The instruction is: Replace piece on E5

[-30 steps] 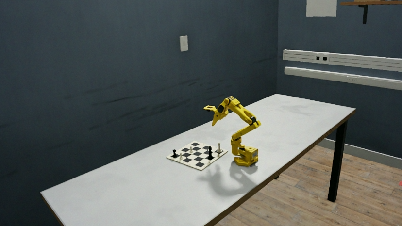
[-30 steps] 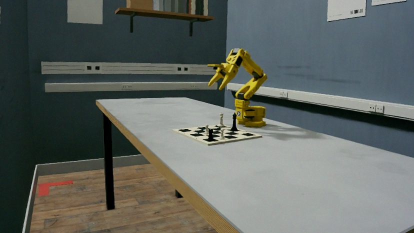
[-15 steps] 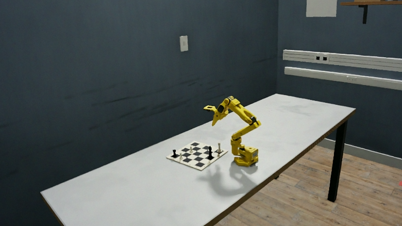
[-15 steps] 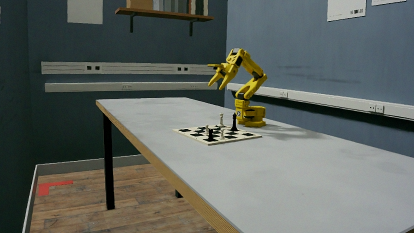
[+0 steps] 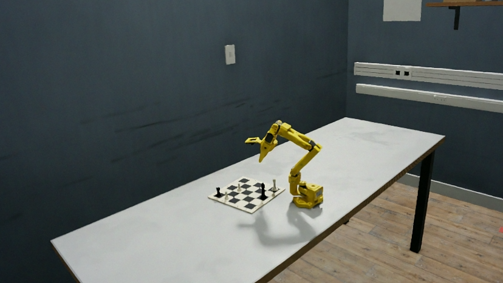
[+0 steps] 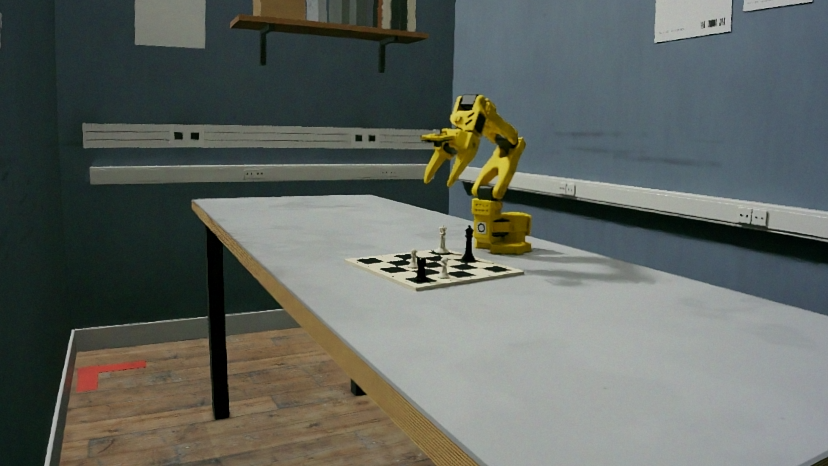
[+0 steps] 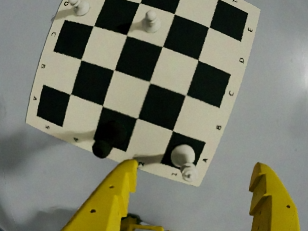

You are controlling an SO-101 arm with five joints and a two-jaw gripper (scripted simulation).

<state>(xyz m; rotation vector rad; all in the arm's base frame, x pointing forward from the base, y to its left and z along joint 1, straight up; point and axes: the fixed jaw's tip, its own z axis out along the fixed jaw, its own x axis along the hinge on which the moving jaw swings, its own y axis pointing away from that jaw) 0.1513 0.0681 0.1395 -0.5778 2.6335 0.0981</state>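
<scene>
End effector [image 6: 443,176] high above board [image 6: 498,275]

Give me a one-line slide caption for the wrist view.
Open, empty pincer high above the chessboard, five pieces standing on it.

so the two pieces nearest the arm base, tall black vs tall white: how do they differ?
The tall black piece is dark and taller; the tall white piece is pale and shorter. In the wrist view the white one occupies the board's corner square, the black one two squares along the same edge. Both stand upright, untouched.
</scene>
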